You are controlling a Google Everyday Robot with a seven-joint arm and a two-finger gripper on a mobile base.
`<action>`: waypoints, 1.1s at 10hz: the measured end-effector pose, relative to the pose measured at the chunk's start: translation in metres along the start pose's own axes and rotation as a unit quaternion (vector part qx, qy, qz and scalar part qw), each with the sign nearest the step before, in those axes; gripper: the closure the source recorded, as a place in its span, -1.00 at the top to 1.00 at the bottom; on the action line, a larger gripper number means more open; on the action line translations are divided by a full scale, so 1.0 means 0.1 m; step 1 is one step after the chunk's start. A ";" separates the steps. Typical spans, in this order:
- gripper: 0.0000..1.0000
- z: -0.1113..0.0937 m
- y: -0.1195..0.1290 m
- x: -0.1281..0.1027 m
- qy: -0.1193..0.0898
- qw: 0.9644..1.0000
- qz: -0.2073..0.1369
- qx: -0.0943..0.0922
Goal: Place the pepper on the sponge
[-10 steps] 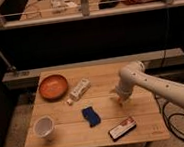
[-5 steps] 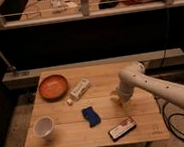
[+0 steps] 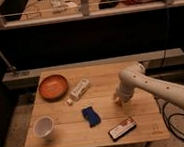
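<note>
One view, and on the pale wooden worktop (image 3: 102,76) it's one of everything: one round orange plate (image 3: 53,87) back left, one white tube (image 3: 80,88) just beside it, one white cup (image 3: 44,128) front left, one soft dark-blue rectangular sponge (image 3: 91,116) in the middle, one flat black box with a red-and-white label (image 3: 122,129) at the front. The white arm's hand (image 3: 118,100) points down at the boards right of the sponge, apart from it. How wide it stands I cannot tell, and the slim orange pepper I cannot pick out around that hand.

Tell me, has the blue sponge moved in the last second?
No. The sponge sits in the same spot, between the white cup and the black box. The end effector is low over the table, right of it in view.
</note>
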 end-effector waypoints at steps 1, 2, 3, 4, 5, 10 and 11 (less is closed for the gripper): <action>-0.24 0.00 0.02 0.00 0.000 1.000 0.000 -0.001; -0.43 -0.02 0.03 -0.01 0.000 1.000 -0.002 0.001; -0.64 -0.04 0.04 -0.02 0.000 1.000 -0.002 0.002; -0.75 -0.04 0.04 -0.03 -0.001 1.000 -0.004 0.003; -0.76 -0.06 0.04 -0.05 0.001 1.000 -0.006 0.004; -0.76 -0.26 -0.04 -0.31 0.009 0.999 -0.043 0.002; -0.76 -0.24 -0.06 -0.35 0.011 0.999 -0.050 0.002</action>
